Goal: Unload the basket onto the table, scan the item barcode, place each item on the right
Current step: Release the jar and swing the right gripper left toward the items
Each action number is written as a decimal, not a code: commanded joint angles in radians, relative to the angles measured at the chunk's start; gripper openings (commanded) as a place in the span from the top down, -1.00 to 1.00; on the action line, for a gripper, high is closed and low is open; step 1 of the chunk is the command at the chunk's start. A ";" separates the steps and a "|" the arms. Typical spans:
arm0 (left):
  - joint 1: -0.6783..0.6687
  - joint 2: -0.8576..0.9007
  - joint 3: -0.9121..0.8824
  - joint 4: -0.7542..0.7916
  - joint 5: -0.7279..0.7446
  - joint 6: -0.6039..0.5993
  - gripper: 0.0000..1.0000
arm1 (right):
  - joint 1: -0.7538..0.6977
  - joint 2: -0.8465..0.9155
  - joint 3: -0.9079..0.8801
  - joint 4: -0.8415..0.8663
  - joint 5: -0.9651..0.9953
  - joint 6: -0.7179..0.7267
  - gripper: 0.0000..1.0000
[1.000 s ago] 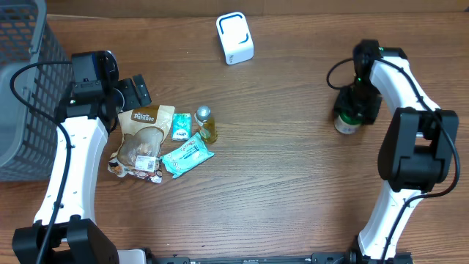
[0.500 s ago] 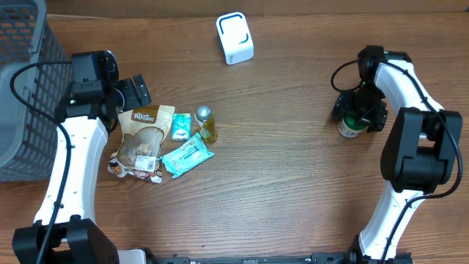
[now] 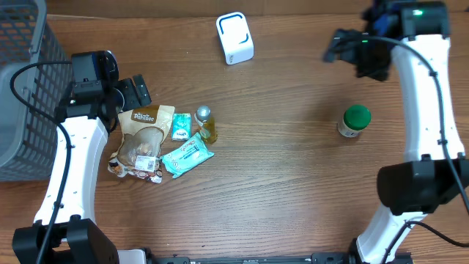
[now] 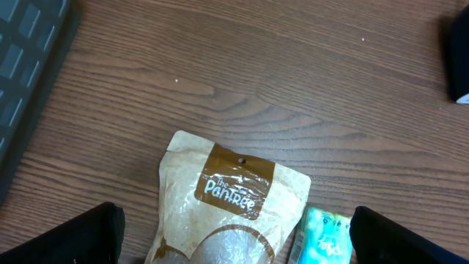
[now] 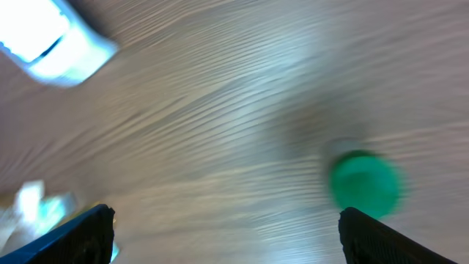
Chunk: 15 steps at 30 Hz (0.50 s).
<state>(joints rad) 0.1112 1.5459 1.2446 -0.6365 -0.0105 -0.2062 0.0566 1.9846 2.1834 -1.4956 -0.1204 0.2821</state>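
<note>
Overhead: green-capped jar (image 3: 357,119) stands free on the tabletop (image 3: 278,191) at right, well apart from the white scanner (image 3: 234,38). Left wrist: left jaws spread wide over the brown pouch (image 4: 231,213), holding nothing. Right wrist, blurred: right jaws wide and empty, jar apart from them.

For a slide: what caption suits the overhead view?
Right pincer open, apart from the green-lidded jar; left pincer open near the brown paper snack pouch.

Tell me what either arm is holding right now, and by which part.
Nothing is held. The left gripper is open above the brown pouch; the right gripper is open, apart from the green-lidded jar.
</note>
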 commanded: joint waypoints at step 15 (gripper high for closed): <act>0.000 0.003 0.007 0.001 0.007 0.005 -0.99 | 0.678 0.064 -0.024 0.288 0.264 -0.052 -0.88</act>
<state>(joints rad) 0.1112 1.5459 1.2446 -0.6365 -0.0105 -0.2062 0.6796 2.0129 2.1620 -1.2182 -0.0235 0.2352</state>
